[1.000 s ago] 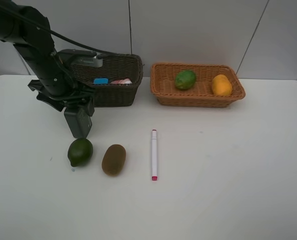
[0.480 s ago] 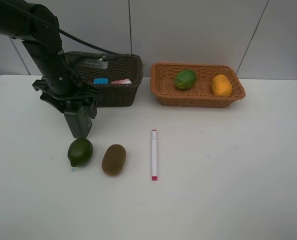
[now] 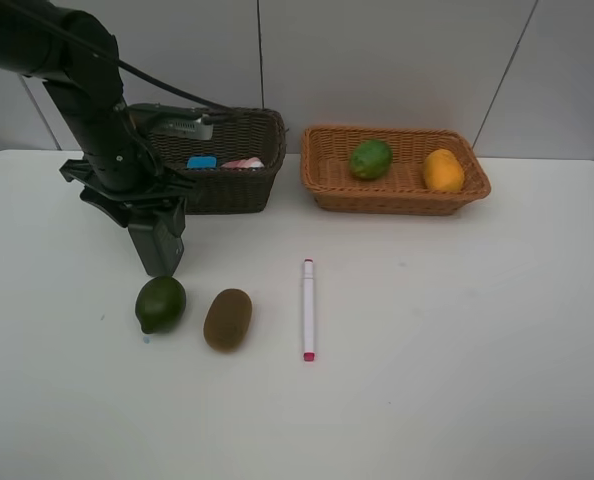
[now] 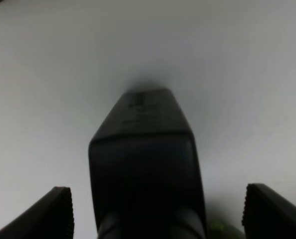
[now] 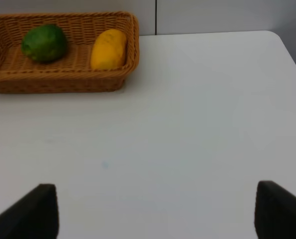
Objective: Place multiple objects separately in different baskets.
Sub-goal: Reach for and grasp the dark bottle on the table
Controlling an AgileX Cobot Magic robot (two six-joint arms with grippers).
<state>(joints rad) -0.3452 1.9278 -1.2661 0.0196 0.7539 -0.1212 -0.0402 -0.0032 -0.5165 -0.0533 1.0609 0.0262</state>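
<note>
Marker (image 3: 308, 309) lies on the table (image 3: 457, 380). Just left of it sits the kiwi (image 3: 227, 319), farther left 1 green fruit (image 3: 161, 304). Left of the marker and farther back, the left gripper (image 4: 158, 191) straddles the dark green bottle (image 4: 145, 144), jaws released with a gap on each side. Behind the marker to the left, the dark basket (image 3: 232, 190) holds the blue eraser (image 3: 202, 162) and pink bottle (image 3: 243, 163); behind to the right, the light basket (image 3: 397, 198) holds a 2nd green fruit (image 3: 371, 159) and the mango (image 3: 443, 170). The right gripper (image 5: 153, 214) gapes wide.
</note>
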